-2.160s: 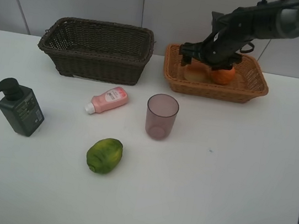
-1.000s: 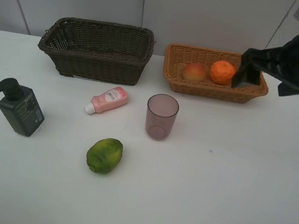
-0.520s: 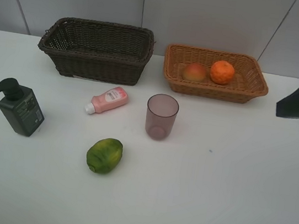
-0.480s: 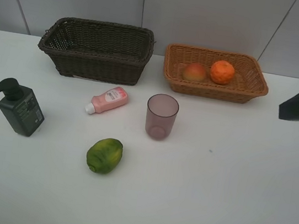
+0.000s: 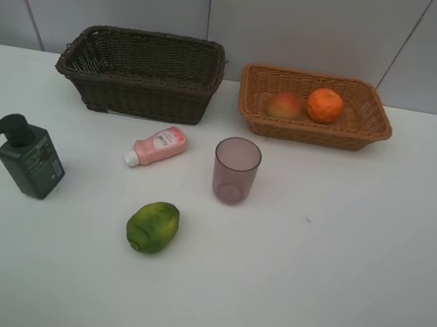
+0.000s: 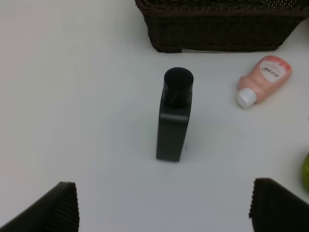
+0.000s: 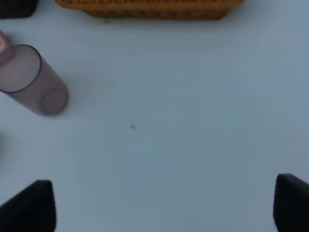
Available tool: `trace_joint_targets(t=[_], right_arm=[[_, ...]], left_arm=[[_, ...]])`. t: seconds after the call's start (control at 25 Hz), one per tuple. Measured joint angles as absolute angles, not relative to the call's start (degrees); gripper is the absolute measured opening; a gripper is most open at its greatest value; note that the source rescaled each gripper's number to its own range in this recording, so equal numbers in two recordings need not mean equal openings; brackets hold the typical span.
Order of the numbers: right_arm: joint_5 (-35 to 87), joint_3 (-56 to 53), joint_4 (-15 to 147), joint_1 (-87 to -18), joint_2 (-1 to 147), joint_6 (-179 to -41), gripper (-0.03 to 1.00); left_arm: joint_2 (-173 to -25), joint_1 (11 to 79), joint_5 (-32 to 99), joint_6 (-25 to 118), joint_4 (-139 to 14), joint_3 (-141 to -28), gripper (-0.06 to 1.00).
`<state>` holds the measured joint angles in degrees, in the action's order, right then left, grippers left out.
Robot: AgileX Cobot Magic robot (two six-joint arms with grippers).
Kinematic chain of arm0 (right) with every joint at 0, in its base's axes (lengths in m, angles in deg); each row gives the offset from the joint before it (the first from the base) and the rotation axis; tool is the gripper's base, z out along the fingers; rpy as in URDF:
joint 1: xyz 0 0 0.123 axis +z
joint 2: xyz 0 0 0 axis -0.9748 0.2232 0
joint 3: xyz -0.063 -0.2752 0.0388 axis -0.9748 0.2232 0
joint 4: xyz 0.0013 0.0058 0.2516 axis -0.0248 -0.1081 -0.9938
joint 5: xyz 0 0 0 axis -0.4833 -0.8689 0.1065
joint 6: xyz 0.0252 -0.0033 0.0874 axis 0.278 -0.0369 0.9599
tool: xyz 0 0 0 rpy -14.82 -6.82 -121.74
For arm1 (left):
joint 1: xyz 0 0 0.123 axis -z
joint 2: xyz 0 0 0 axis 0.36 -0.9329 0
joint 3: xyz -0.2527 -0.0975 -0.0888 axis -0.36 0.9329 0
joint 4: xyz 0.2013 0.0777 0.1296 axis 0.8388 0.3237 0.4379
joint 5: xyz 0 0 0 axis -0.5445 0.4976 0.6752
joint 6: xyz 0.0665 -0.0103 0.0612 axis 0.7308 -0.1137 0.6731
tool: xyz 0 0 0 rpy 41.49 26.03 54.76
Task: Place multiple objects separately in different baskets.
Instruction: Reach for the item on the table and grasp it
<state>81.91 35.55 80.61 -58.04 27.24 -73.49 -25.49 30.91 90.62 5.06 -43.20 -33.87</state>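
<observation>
Where the light orange-tan basket [image 5: 312, 134] sits at the back right of the white table [image 5: 352, 255], two items lie in it: the orange [image 5: 325, 105] to the right, the red-yellow fruit [image 5: 284, 105] just beside it on the left. Cannot tell if they touch.

The dark brown basket [image 5: 142, 97], the deeper one, stands close by on its left.

Four items are out on the tabletop:
- pink tube [image 5: 158, 146] lying down in front of the dark basket, white cap pointing away from it
- purple cup [image 5: 235, 171] upright, just right of the tube, in front of the gap between the baskets
- green fruit [image 5: 153, 226] nearer the front edge, apart from both
- pump bottle [image 5: 30, 157] upright, far left, well apart from the rest

Left gripper [image 6: 166, 210]: jaws spread wide, holding nothing, the pump bottle ahead of them and clear of both fingers.

Right gripper [image 7: 161, 205]: jaws wide too, nothing in them, over bare table; the cup is off to one side.
</observation>
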Motion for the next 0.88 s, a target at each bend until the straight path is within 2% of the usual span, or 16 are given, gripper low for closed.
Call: trace_joint_targets(t=[0.28,0.56,0.88], right_arm=[[83.9,35.6,74.6,-58.0,14.4,-83.0,1.0],[84.1,36.2,70.2,-56.4,8.9,-90.5,1.0],[84.4,46.0,70.2,-56.4,8.1,-90.9,1.0]], left_arm=[[-25.5,30.9,90.6,5.1,-43.2,-33.9,0.92],[-25.5,30.9,90.6,5.1,-43.2,-33.9,0.92],[-25.5,30.9,90.6,5.1,-43.2,-33.9,0.92]])
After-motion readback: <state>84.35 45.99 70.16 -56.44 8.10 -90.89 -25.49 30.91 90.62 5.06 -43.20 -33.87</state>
